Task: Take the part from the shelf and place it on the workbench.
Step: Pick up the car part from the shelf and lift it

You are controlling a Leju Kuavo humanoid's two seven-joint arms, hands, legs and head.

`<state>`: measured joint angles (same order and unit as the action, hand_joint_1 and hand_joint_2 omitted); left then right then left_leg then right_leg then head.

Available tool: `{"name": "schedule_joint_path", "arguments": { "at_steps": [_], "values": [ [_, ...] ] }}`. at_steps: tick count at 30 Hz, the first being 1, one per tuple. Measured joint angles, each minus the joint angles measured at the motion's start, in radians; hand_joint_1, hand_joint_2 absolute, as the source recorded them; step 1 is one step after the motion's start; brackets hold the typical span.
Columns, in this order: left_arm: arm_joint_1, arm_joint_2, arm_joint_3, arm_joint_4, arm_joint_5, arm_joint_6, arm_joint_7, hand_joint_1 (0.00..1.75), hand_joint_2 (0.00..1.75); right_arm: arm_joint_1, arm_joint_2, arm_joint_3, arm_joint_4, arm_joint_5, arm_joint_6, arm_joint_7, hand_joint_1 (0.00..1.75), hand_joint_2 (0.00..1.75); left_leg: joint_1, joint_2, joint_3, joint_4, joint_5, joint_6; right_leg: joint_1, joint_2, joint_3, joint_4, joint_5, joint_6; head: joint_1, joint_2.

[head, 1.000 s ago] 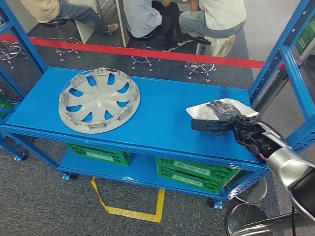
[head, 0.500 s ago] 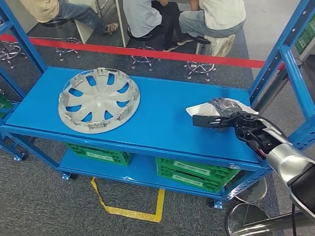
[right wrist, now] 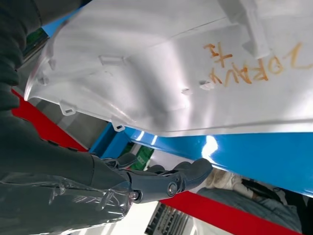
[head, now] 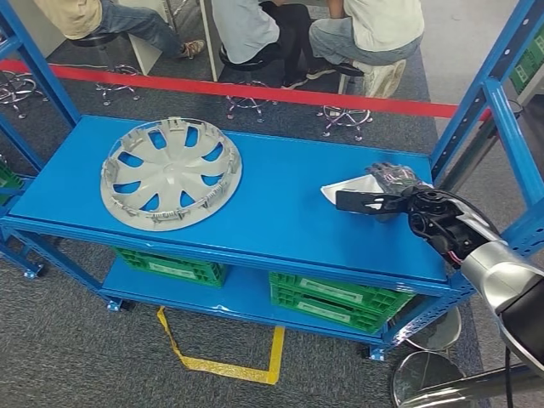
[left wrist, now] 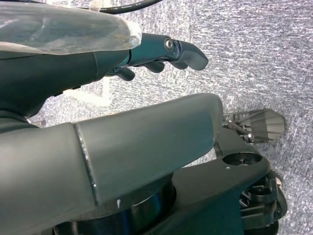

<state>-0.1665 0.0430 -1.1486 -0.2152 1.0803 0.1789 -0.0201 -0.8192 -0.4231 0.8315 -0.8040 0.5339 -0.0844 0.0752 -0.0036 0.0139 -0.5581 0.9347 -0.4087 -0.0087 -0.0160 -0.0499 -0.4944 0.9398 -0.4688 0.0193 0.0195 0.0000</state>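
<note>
Shelf unit (head: pixel 269 200): blue metal rack with blue uprights, standing on grey carpet; its upper deck is carrying two items.

Hubcap (head: pixel 171 172): silver, spoked, lying flat toward the left of the upper deck, well apart from the robot's arm.

White part (head: pixel 359 188): pale moulded plastic piece, lying at the right end of the upper deck near the blue upright. In the right wrist view the white part (right wrist: pixel 177 63) is showing orange handwritten marks on its surface and small tabs along its edge, and is sitting on the blue deck.

Right hand (head: pixel 385 197): reaching in over the right end of the deck, the thumb stretching out straight to the left, the dark fingers (head: pixel 393 177) lying over the part. Whether they are actually gripping it cannot be told; in the wrist view the right hand (right wrist: pixel 162 178) is extending just beside the part's edge.

Left hand (left wrist: pixel 162 54): hanging above carpet, fingers loosely extended, holding nothing.

Green crates (head: pixel 333 299): sitting on the lower deck.

People: sitting on stools beyond a red barrier tape (head: pixel 257 90).
</note>
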Motion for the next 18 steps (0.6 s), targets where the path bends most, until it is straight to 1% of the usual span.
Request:
{"name": "schedule_joint_path", "arguments": {
  "at_steps": [12, 18],
  "values": [
    [0.0, 0.001, 0.0, 0.0, -0.003, -0.001, 0.0, 0.0, 0.0, -0.003, 0.0, 0.0, 0.011, -0.013, 0.006, -0.003, 0.0, 1.75, 0.0, 0.0, 0.0, 0.0, 0.0, 0.0, 0.0, 0.0, 0.0, 0.0, 0.0, 0.0, 0.0, 0.0],
    [0.0, 0.002, 0.0, 0.0, -0.003, -0.002, 0.0, 0.0, 0.0, -0.009, 0.0, 0.0, 0.018, -0.047, 0.054, -0.015, 0.0, 1.75, 0.0, 0.0, 0.0, 0.0, 0.0, 0.0, 0.0, 0.0, 0.0, 0.0, 0.0, 0.0, 0.0, 0.0]
  ]
}}
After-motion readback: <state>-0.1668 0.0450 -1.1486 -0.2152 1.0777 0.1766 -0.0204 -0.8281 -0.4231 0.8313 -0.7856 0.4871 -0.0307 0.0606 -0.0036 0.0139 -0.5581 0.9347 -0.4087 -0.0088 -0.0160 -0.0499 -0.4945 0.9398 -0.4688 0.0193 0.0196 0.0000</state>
